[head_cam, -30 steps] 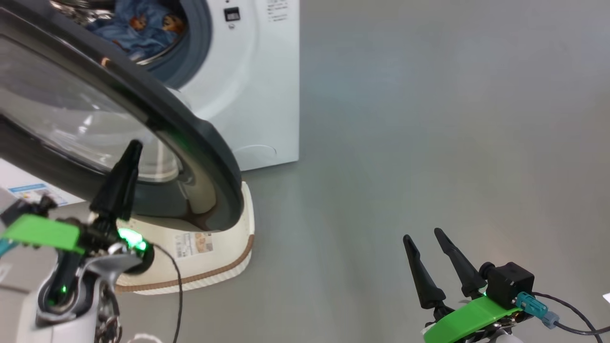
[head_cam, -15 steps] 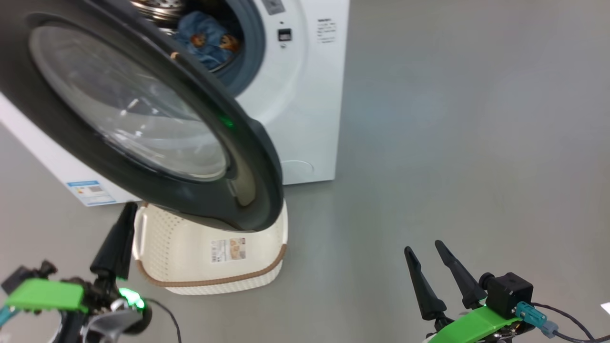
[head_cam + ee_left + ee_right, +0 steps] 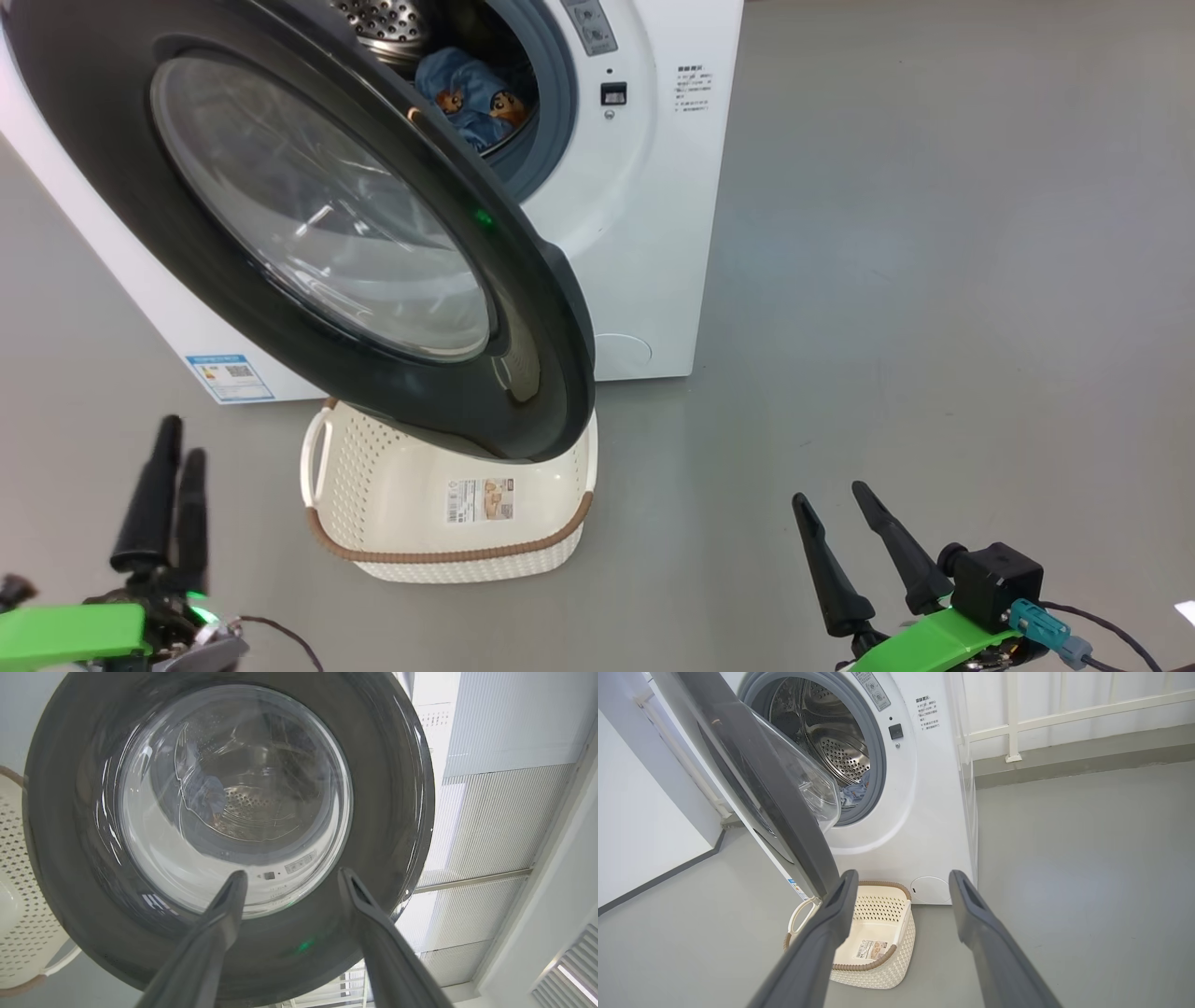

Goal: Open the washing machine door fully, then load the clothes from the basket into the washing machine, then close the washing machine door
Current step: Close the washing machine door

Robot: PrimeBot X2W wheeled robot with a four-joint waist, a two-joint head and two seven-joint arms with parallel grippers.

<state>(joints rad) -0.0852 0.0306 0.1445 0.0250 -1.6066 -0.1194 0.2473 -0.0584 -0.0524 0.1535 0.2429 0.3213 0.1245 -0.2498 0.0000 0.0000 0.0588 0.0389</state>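
Withdrawn from the one washing machine door (image 3: 523,308), the left gripper (image 3: 183,443) hangs spread; the right gripper (image 3: 829,495) likewise. One basket (image 3: 373,485) sits beneath the half-open door; one bundle of clothes (image 3: 471,93) lies in the washing machine (image 3: 653,233).

Right hand (image 3: 827,492): tapered black fingers (image 3: 831,569), bright green bracket (image 3: 920,644), black camera block (image 3: 994,579), teal plug (image 3: 1034,618), dark cable (image 3: 1106,614).
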